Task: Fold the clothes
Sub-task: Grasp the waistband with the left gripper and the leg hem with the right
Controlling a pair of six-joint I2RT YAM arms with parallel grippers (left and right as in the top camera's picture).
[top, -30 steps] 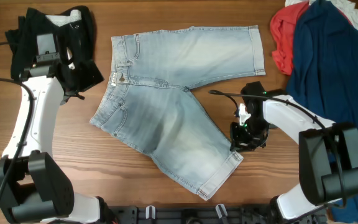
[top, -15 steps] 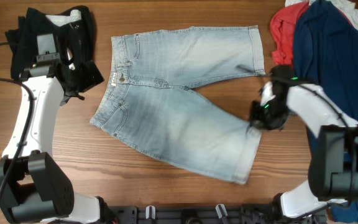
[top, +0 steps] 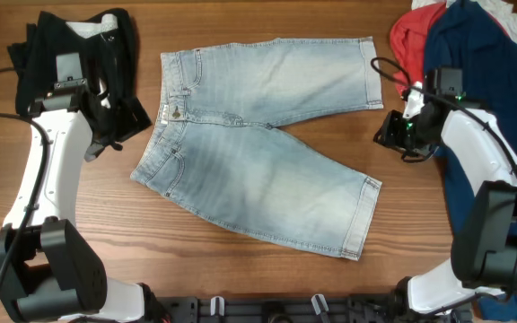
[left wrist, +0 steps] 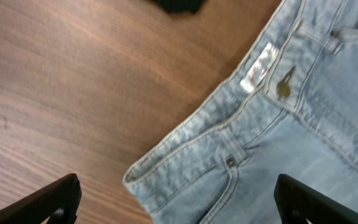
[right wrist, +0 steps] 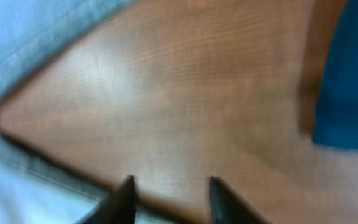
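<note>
Black fingers (right wrist: 122,202) of the right end effector (right wrist: 171,180) stand apart with only bare wood between them; it holds nothing. It hangs over the desk (top: 420,224) past the leg ends of the shorts (top: 258,170), level with the gap between the two hems, with the navy garment (top: 474,99) just beside it on its outer side.

The left end effector (left wrist: 176,186) is spread wide and empty. It hovers above the lower corner of the waistband (left wrist: 132,174), where denim meets wood.

The light-blue shorts lie flat in the middle of the desk, front up. The waistband faces the left arm and the two legs splay apart toward the right arm. A black garment (top: 106,54) is heaped at the far left, and a red garment (top: 411,49) sits with the navy one at the far right.

Denim like this should be soft enough to fold but heavier and stiffer than thin cloth. It will likely drag on the wood rather than slide, and should keep a fold once laid. The doubled edges look like the surest holds. A pinch on the lower leg's hem (top: 362,220) and another on the waistband corner would let one leg be carried over the other.
</note>
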